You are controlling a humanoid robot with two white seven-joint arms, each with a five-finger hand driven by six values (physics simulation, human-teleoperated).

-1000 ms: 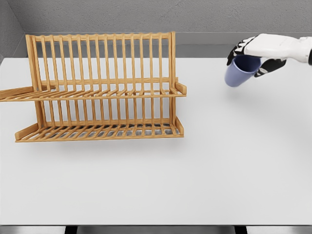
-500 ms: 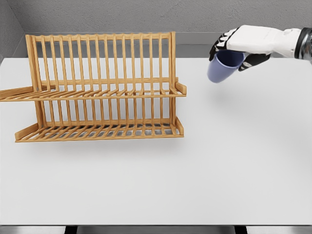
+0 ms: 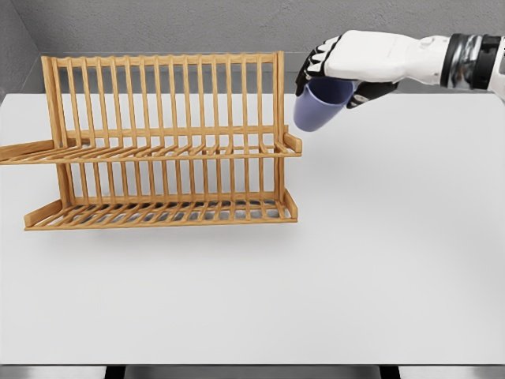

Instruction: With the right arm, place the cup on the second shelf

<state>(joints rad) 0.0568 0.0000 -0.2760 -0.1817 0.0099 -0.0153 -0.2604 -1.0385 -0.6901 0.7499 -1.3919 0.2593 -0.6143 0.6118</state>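
Observation:
A blue cup [image 3: 319, 108] hangs tilted in the air, held at its rim by my right hand [image 3: 338, 73], whose arm comes in from the upper right. The cup is just to the right of the wooden dish rack [image 3: 162, 142], a little above the right end of its upper shelf [image 3: 150, 153]. The rack has a tall slatted back, an upper shelf and a lower shelf [image 3: 162, 213], both with nothing on them. The cup does not touch the rack.
The rack stands on a white table [image 3: 355, 260], toward its left side. A grey wall runs behind the table's far edge.
My right hand has carried the cup leftward and slightly upward, from the table's far right to the rack's right end.

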